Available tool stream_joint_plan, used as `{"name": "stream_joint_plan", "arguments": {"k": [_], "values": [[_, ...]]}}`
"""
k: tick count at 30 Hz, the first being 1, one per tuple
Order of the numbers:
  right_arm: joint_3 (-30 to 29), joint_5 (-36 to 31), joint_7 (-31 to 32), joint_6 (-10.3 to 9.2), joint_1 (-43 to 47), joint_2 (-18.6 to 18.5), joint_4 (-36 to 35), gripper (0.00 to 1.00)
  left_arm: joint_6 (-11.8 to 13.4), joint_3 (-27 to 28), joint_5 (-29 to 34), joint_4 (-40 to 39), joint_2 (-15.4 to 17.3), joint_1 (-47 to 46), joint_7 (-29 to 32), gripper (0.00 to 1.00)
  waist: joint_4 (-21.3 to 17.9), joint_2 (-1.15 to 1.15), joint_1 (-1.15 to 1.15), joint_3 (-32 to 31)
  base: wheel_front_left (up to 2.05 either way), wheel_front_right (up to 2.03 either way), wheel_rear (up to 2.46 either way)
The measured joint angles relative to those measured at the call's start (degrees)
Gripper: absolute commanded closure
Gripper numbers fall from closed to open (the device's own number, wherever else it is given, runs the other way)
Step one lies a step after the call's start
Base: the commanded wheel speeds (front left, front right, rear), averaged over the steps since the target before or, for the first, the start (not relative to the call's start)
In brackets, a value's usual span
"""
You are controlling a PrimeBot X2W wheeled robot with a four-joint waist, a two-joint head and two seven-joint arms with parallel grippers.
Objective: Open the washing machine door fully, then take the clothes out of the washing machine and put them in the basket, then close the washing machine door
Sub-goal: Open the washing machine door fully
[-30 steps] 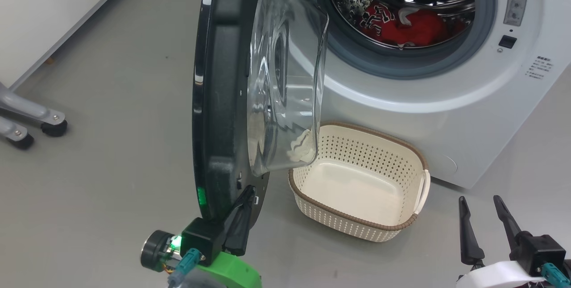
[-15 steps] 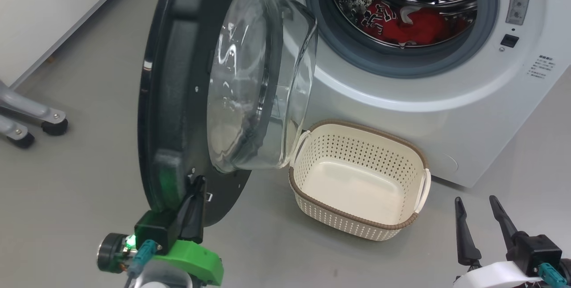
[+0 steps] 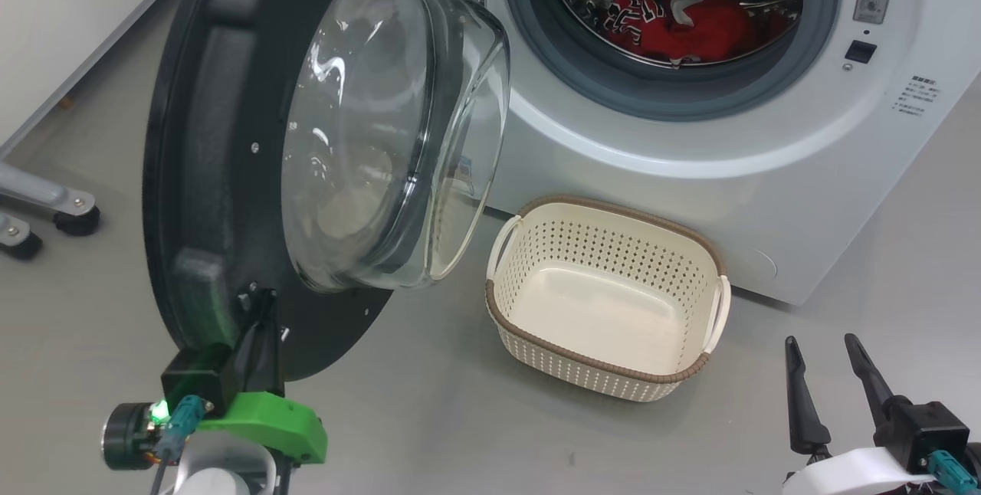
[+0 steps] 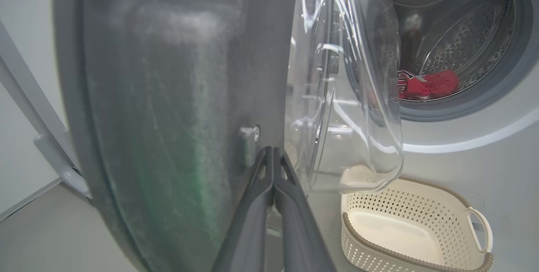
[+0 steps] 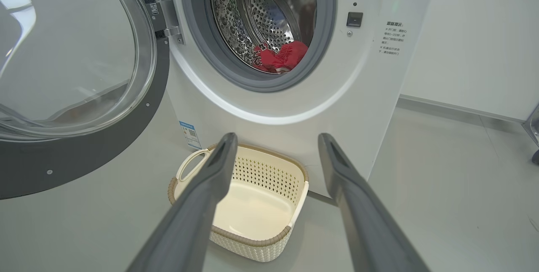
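Touching washing machine door (image 3: 201, 173), left pincer (image 3: 266, 302) (closed tight), right pincer (image 3: 818, 340) spread low.

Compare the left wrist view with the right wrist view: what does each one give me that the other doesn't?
Left wrist: the shut left gripper, tips at the dark inner face of the washing machine door, beside its latch. Right wrist: the open right gripper, the door hinge and the blue label sticker on the washing machine. Both: the door's glass bowl, the red clothes in the drum, and the empty basket.
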Motion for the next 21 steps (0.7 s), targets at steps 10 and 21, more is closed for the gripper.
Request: {"name": "stream_joint_plan", "arguments": {"k": [10, 21], "values": [[0.2, 0.0, 0.0, 0.52, -0.4, 0.0, 0.2, 0.0, 0.0, 6.8, 0.8, 4.6, 0.4, -3.6, 0.0, 1.0, -0.6, 0.0, 0.0, 0.1, 0.0, 0.0, 0.0], [0.4, 0.0, 0.0, 0.7, -0.8, 0.0, 0.4, 0.0, 0.0, 9.8, 0.9, 9.5, 1.3, -8.6, 0.9, 1.0, -1.1, 0.0, 0.0, 0.3, 0.0, 0.0, 0.0]]}}
